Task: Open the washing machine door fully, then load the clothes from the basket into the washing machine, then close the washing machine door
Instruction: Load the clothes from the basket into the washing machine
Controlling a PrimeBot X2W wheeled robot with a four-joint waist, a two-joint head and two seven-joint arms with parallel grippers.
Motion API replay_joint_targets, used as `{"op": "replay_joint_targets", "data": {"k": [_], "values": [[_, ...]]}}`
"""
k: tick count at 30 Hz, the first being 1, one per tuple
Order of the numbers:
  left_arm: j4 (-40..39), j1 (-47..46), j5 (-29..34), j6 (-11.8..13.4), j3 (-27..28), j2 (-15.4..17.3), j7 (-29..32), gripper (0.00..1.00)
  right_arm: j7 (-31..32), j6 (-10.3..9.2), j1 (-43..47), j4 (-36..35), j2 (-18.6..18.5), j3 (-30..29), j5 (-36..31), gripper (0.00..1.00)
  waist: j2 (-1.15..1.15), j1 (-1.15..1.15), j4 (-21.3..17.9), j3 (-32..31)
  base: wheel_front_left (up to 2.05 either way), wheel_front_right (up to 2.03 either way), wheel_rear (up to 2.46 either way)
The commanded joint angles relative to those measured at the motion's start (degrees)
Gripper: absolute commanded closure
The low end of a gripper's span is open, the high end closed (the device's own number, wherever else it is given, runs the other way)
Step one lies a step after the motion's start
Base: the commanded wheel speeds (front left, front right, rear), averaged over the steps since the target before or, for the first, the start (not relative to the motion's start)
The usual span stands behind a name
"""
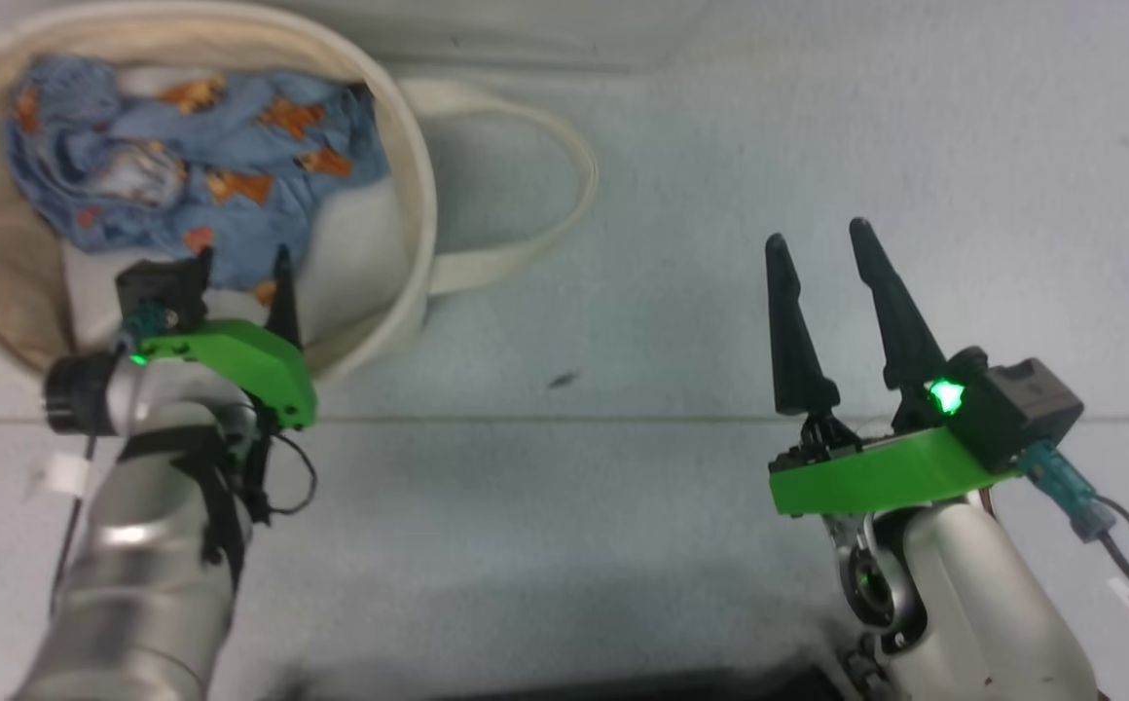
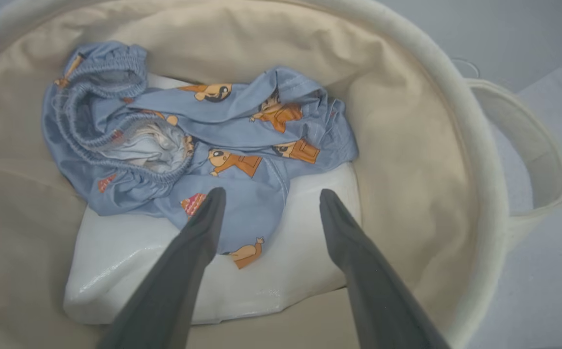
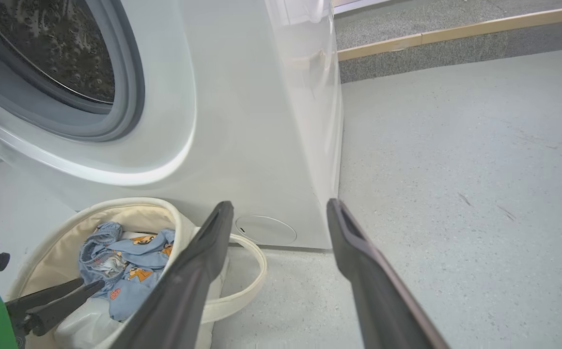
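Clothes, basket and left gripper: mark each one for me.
clothes (image 2: 242, 126), left wrist view: centre of the blue fabric.
basket (image 1: 423, 185), head view: rim, right side.
left gripper (image 2: 271, 194), left wrist view: midway between its open fingertips.

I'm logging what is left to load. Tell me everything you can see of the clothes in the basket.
The clothes are a crumpled heap of thin light-blue fabric printed with small orange cartoon figures, with a gathered elastic band showing at one end. They lie on a white pillow-like liner inside the cream canvas basket. The left gripper hangs open over their near edge; whether it touches them cannot be told.
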Motion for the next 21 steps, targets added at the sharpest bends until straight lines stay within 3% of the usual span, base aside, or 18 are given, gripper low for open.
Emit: {"op": "replay_joint_targets", "data": {"k": [1,7,13,21], "values": [[2.79,-1.91,0.84,0.81,1.14,3.23,-0.27,0.0,-0.7,0.01,-0.07,-2.44,0.17,1.19,-0.18,0.0,0.0,-0.02,-1.75,5.86,0.0,0.0,0.0],[9.5,-10.77,1.15,1.95,0.69,6.44,0.79,0.0,-0.7,0.01,-1.44,-3.48,0.17,1.61,0.78,0.0,0.0,-0.02,-3.5,11.06,0.0,0.0,0.0],[10.58,-13.73,1.99,3.15,-0.33,9.1,3.27,0.0,-0.7,0.01,-1.93,-3.88,0.17,2.1,2.23,0.0,0.0,-0.02,-5.36,12.64,0.0,0.0,0.0],[11.03,-18.18,2.83,7.05,-1.47,11.67,10.24,0.0,-0.7,0.01,-1.82,-4.27,0.17,1.88,2.2,0.0,0.0,-0.02,-6.56,15.41,0.0,0.0,0.0]]}}
